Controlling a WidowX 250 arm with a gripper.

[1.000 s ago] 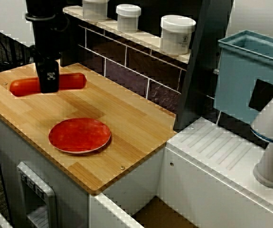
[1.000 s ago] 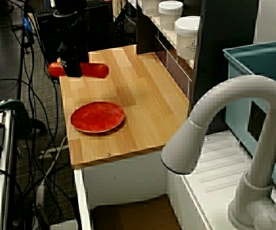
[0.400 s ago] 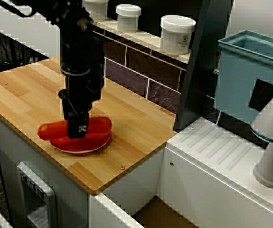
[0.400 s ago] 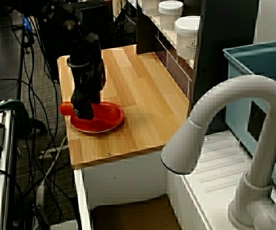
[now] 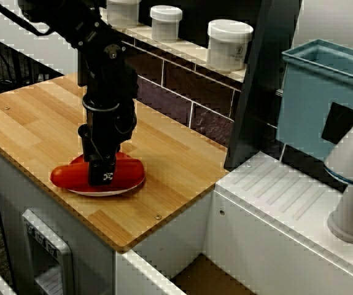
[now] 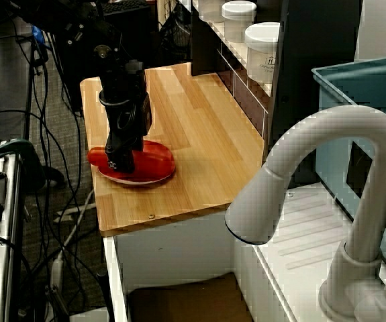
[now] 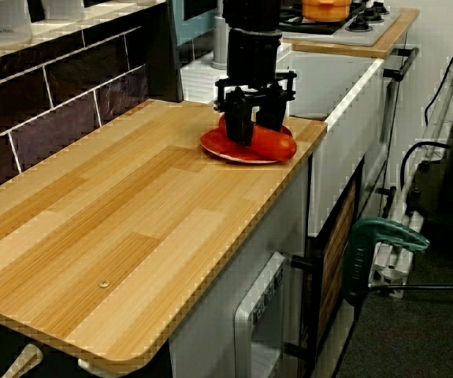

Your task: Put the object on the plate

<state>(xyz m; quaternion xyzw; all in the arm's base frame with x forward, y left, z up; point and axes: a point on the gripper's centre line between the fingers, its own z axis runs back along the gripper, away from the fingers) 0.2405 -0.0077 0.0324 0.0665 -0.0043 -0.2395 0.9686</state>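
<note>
The object, a glossy red-orange sausage [image 5: 127,175], lies lengthwise across the plate [image 5: 102,192], whose red rim just shows beneath it. My black gripper [image 5: 102,174] comes straight down on the sausage's middle, one finger on each side, shut on it. In the view over the faucet the sausage [image 6: 156,157] rests on the plate [image 6: 135,180] under the gripper [image 6: 121,159]. The view along the counter shows the fingers [image 7: 238,126] straddling the sausage [image 7: 277,144] on the plate [image 7: 226,153], near the counter's front corner.
The plate sits on a wooden counter [image 5: 35,117] near its front edge. White jars [image 5: 229,44] stand on a shelf above the tiled wall. A blue bin [image 5: 323,98] and a white faucet [image 6: 313,168] are to the right, past a dark post.
The gripper carried the sausage from the counter's back left over to the plate, then lowered it until it rests on the plate.
</note>
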